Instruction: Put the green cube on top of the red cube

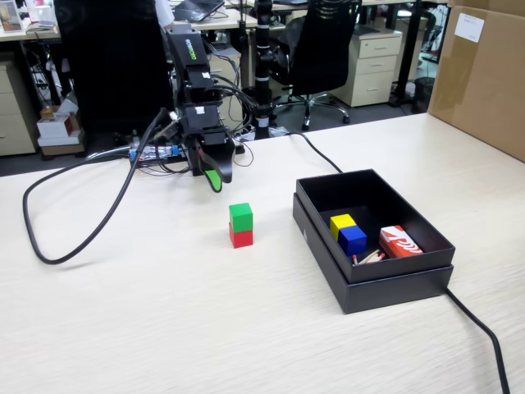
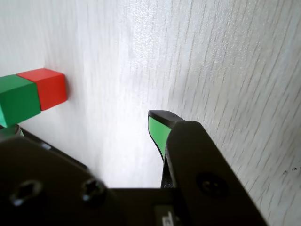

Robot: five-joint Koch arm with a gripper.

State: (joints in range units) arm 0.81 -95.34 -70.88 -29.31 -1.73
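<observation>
The green cube [image 1: 240,216] sits squarely on top of the red cube [image 1: 241,238] on the pale wooden table, left of the black box. My gripper [image 1: 217,176] hangs behind the stack, apart from it and a little above the table, empty. In the wrist view the green cube [image 2: 16,99] and red cube [image 2: 47,87] show at the left edge. My gripper [image 2: 84,129] is open: the green-padded finger [image 2: 157,132] stands far to the right of the other jaw, with bare table between them.
A black open box [image 1: 324,238] stands right of the stack, holding a yellow cube [image 1: 341,222], a blue cube [image 1: 352,239] and a red-and-white printed box [image 1: 399,242]. A black cable [image 1: 57,254] loops on the left, another [image 1: 484,328] trails right. A cardboard box [image 1: 484,74] stands at the far right.
</observation>
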